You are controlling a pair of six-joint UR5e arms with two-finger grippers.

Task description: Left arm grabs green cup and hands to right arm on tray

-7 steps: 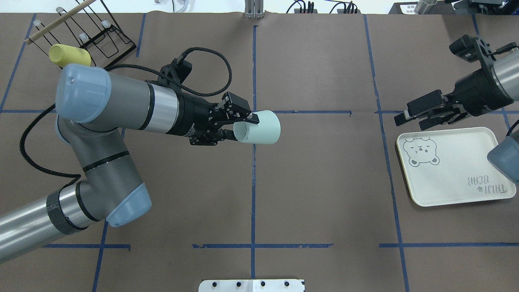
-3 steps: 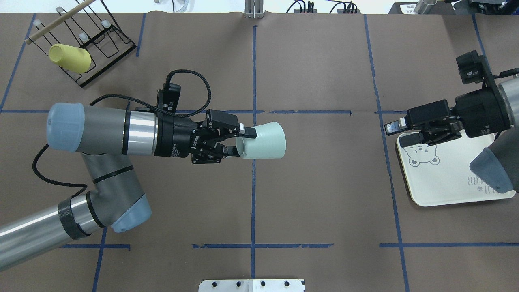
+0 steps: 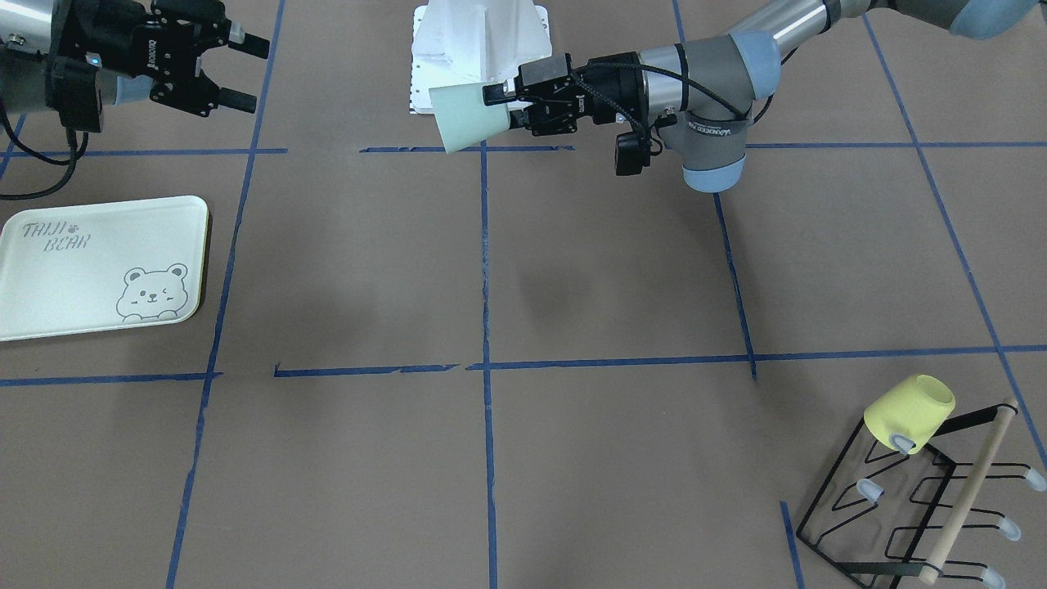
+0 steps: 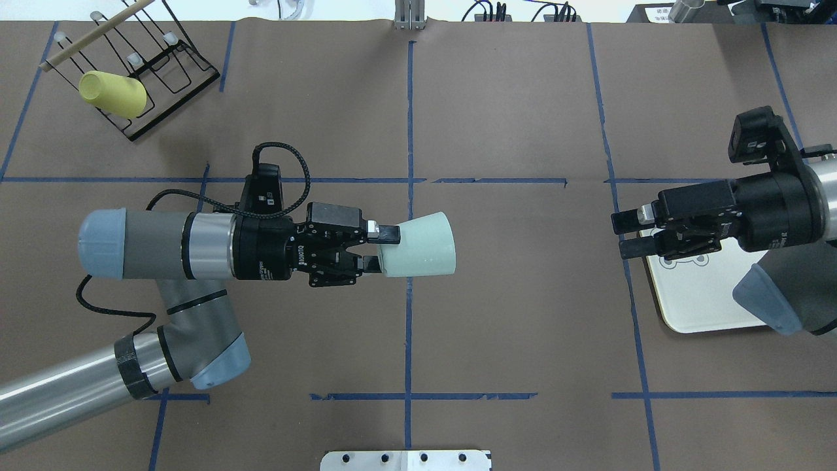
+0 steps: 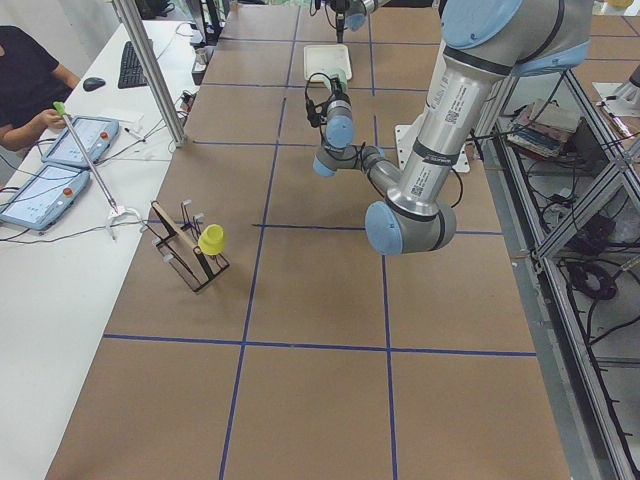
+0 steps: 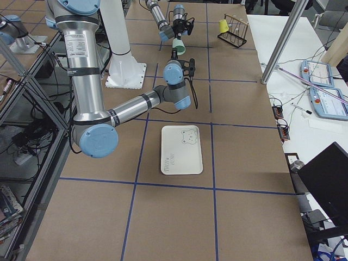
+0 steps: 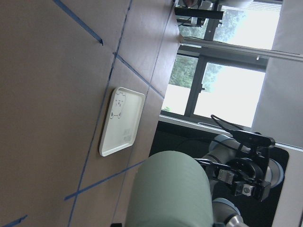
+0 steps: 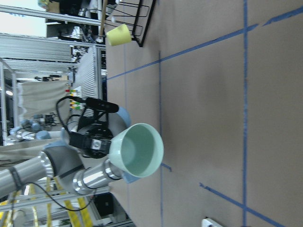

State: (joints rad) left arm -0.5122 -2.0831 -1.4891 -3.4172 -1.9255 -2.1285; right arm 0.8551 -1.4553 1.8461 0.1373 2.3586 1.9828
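My left gripper (image 4: 381, 248) is shut on the narrow end of the green cup (image 4: 422, 245) and holds it level in the air over the table's middle line. The cup's wide open end points at my right gripper, as the right wrist view shows (image 8: 139, 150). My right gripper (image 4: 621, 235) is open and empty. It faces the cup with a wide gap between them, above the left edge of the tray (image 4: 700, 301). In the front-facing view the cup (image 3: 462, 117), left gripper (image 3: 503, 106), right gripper (image 3: 249, 74) and tray (image 3: 90, 270) all show.
A yellow cup (image 4: 111, 93) hangs on a black wire rack (image 4: 163, 65) with a wooden stick (image 3: 969, 491) at the far left corner. A white base plate (image 4: 405, 460) lies at the robot's edge. Blue tape lines cross the brown table.
My left arm has swung the cup nearer the robot and levelled it toward the right gripper. My right gripper has moved left and nearer, past the tray's left edge, staying open.
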